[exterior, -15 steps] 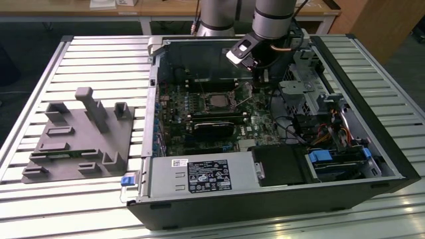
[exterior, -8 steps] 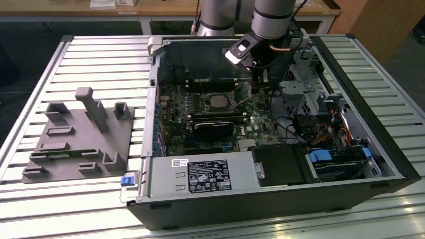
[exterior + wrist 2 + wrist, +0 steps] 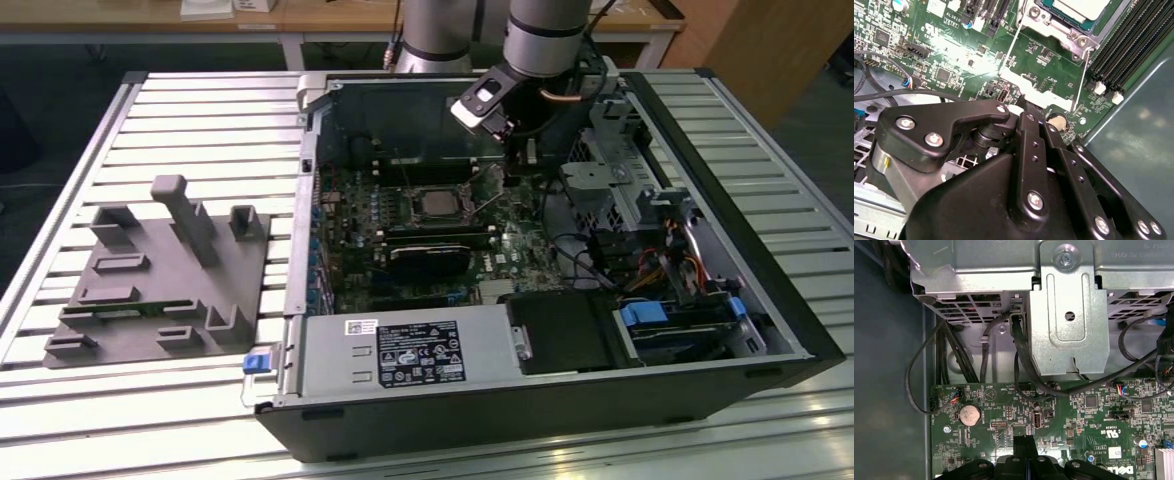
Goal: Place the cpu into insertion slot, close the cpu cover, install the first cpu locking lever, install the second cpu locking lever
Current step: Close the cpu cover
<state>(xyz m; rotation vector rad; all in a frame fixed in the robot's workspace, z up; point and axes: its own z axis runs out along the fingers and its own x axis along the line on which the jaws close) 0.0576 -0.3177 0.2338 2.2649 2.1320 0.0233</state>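
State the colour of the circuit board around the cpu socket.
Green. The board shows best in the second wrist view.

— We see the cpu (image 3: 1076, 7) as pale satin metal, and the frame (image 3: 1064, 30) around it as bright, bare steel.
— Agreed. Around the cpu, we read the circuit board (image 3: 954, 65) as glossy green lacquer; the end effector (image 3: 1021, 107) near it looks matt black with shiny screws.
— Well away from the cpu, we find the worktop (image 3: 200, 110) ribbed, brushed metal.
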